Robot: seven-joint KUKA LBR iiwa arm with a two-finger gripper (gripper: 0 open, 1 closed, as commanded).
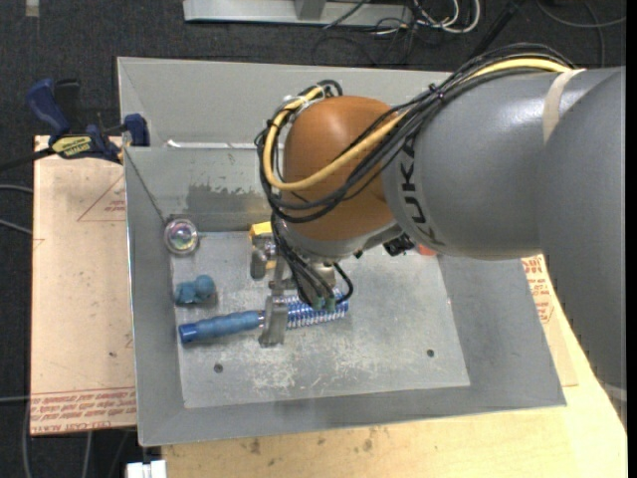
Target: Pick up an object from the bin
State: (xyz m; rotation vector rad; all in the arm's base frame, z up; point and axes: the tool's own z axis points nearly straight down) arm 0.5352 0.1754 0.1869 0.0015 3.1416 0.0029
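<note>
Camera view: the gripper (267,294) hangs low over the middle of the grey bin (299,386), under the orange wrist cover (328,167) and its looped cables (299,192). Its jaws stand apart. The near one comes down at the neck of a blue-handled brush (221,328), while the far one stands toward the back wall, and nothing is clamped between them.

The brush lies flat across the floor, handle to the left and blue-and-white bristles to the right. By my reading it is the likeliest pick, since it is long, lies alone and is easy to straddle.

Left of the gripper sits a small blue lump (194,290). Farther back there is a shiny round trinket (181,235). A yellow piece (261,229) peeks out just behind the far jaw.

The arm's grey casing (518,167) carries the maker's name, KUKA, in black letters; no other writing is legible.
</note>
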